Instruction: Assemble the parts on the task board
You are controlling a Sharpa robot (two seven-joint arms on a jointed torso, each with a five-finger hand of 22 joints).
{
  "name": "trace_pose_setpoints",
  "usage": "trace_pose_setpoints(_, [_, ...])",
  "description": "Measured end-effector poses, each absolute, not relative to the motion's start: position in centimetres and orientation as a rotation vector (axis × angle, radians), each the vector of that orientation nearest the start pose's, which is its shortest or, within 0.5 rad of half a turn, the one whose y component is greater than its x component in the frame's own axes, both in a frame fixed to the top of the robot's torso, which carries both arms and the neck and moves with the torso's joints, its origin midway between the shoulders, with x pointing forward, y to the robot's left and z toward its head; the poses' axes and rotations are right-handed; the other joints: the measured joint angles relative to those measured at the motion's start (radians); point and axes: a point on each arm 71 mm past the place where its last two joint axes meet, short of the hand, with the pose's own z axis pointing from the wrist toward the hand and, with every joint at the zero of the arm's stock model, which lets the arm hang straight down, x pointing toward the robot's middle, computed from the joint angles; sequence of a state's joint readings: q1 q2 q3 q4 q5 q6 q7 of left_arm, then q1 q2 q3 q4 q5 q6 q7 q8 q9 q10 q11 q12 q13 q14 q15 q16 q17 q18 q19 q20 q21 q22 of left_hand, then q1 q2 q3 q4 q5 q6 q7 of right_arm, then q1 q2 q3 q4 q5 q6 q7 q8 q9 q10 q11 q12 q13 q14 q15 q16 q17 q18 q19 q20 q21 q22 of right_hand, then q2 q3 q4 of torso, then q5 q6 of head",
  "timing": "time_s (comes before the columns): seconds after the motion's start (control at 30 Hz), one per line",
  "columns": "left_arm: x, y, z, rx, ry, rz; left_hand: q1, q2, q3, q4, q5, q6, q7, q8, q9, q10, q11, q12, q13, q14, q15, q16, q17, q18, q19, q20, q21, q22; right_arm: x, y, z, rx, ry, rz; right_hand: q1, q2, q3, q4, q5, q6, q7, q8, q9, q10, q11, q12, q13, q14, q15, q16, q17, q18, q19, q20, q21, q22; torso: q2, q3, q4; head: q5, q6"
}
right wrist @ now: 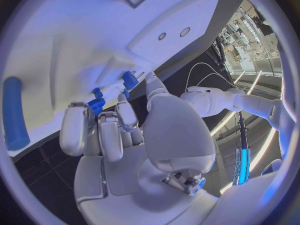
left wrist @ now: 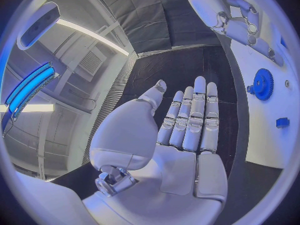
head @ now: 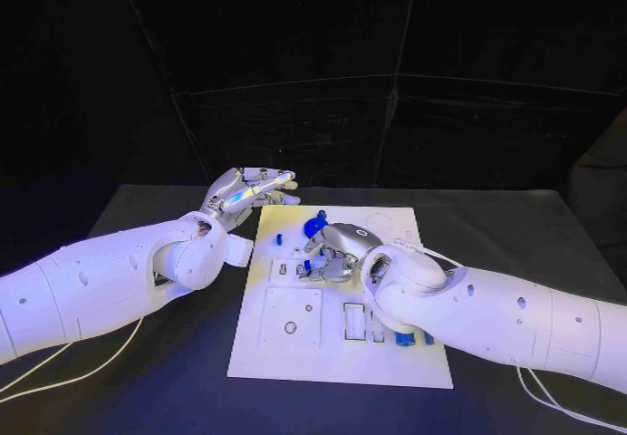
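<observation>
Seen from overhead, small gear (right wrist: pixel 96 104) underhand

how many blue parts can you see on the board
At least 5: a gear and a small piece at the far end, one at the right hand, two by the right forearm, which may hide more.

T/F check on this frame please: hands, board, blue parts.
1. The left hand holds a blue part. False: its fingers are straight and apart, palm empty.
2. The right hand is over the task board. True.
3. A blue gear sits on the board. True.
4. The left hand rests on the middle of the board. False: it is off the board's far left corner, over the black table.
5. The right hand's fingers are at a small blue part. True; whether they grip it is unclear.
</observation>
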State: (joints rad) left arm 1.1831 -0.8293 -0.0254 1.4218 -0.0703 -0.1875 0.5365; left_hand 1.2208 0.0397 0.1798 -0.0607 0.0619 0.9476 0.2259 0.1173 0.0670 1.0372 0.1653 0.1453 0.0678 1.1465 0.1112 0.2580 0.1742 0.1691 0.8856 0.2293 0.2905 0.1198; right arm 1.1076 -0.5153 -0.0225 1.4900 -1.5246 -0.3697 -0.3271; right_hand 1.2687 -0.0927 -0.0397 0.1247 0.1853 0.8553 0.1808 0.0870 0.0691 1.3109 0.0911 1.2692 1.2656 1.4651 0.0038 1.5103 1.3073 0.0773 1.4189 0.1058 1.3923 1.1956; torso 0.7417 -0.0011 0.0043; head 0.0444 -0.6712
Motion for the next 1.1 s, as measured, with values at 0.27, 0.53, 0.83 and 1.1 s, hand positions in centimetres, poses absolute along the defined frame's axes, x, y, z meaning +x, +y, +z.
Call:
trace_pose_setpoints(0.27, [50.4, 23.7, -17.9, -0.948, 1.367, -1.575, -0.039, -0.009, 0.000, 0.003, 0.000, 0.072, -0.064, 0.007, 0.001, 0.186, -0.077, 0.038, 0.016, 0.305, -0.101, 0.192, 0.124, 0.000, 0.258, -0.101, 0.153, 0.063, 44.3, -8.6, -17.9, -0.093, 1.548, 0.884, 0.054, 0.039, -0.011, 0.002, 0.041, 0.008, -0.008, 0.037, 0.005, 0.004, -0.004, 0.017, 0.008, 0.000, 0.000, -0.007, 0.000, 0.000, 0.000, 0.000, -0.003, -0.001, -0.004, 0.0007, 0.0000, 0.004, 0.008])
trace_pose_setpoints(0.53, [50.6, 24.8, -19.1, -0.875, 1.615, -1.334, -0.095, -0.039, -0.031, 0.043, 0.000, 0.125, -0.117, 0.043, 0.018, 0.359, -0.140, 0.174, 0.135, 0.319, -0.155, 1.014, 0.977, 0.000, 0.456, -0.170, 0.349, 0.172, 46.5, -14.5, -13.0, 0.011, 1.503, 0.903, 0.107, 0.068, -0.005, -0.020, 0.068, 0.015, -0.014, 0.052, 0.005, -0.020, -0.009, -0.007, -0.027, 0.000, 0.000, -0.033, 0.000, 0.000, -0.015, -0.004, -0.036, -0.058, -0.023, 0.0003, 0.0000, 0.007, 0.002])
trace_pose_setpoints(0.83, [50.8, 23.3, -19.3, -0.682, 1.988, -0.999, -0.159, -0.007, -0.154, 0.223, 0.004, 0.050, -0.141, 0.229, 0.117, 0.204, -0.151, 0.698, 0.595, 0.321, -0.170, 1.271, 1.134, -0.063, 0.573, -0.192, 0.905, 0.843, 48.7, -19.8, -12.0, 0.201, 1.549, 0.872, 0.111, 0.072, -0.008, -0.023, 0.086, 0.015, -0.014, 0.056, 0.005, -0.020, -0.009, -0.007, -0.028, 0.000, 0.000, -0.038, 0.000, 0.000, -0.018, -0.008, -0.041, -0.065, -0.051, 0.0100, -0.0004, 0.016, -0.016])
trace_pose_setpoints(1.1, [51.4, 20.6, -19.3, -0.416, 2.207, -0.713, -0.150, 0.019, -0.233, 0.311, 0.004, 0.017, -0.146, 0.357, 0.185, 0.194, -0.158, 0.870, 0.761, 0.320, -0.171, 1.282, 1.134, -0.062, 0.573, -0.192, 0.956, 0.913, 49.4, -20.8, -12.2, 0.279, 1.574, 0.872, 0.117, 0.079, -0.012, -0.027, 0.121, 0.015, -0.014, 0.067, 0.005, -0.020, -0.009, -0.007, -0.030, 0.000, 0.000, -0.045, 0.000, 0.000, -0.022, -0.004, -0.046, -0.072, -0.070, 0.0197, 0.0024, 0.022, -0.024])
